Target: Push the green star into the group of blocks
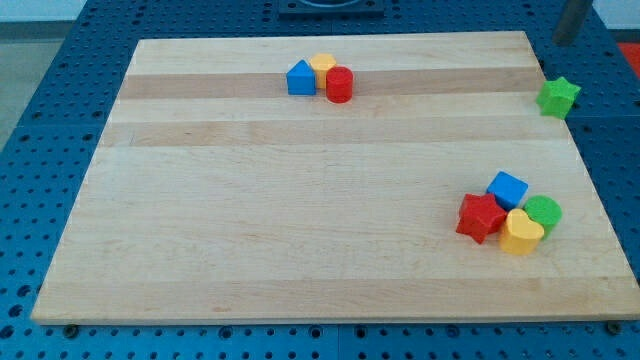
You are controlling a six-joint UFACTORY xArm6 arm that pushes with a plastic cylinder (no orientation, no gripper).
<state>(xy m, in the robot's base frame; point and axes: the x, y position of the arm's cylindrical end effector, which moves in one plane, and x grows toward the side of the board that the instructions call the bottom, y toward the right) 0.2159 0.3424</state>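
The green star (558, 96) sits at the board's right edge, near the view's top right, partly over the rim. My tip (561, 41) shows as a dark rod end in the top right corner, just above the green star and apart from it. One group lies at the lower right: a blue cube (507, 189), a red star (480, 217), a yellow heart (520, 232) and a green cylinder (543, 212), all touching. A second group lies at the top middle: a blue block (300, 78), a yellow block (322, 66) and a red cylinder (339, 85).
The wooden board (300, 220) lies on a blue perforated table (40, 120). The board's right edge runs right by the green star.
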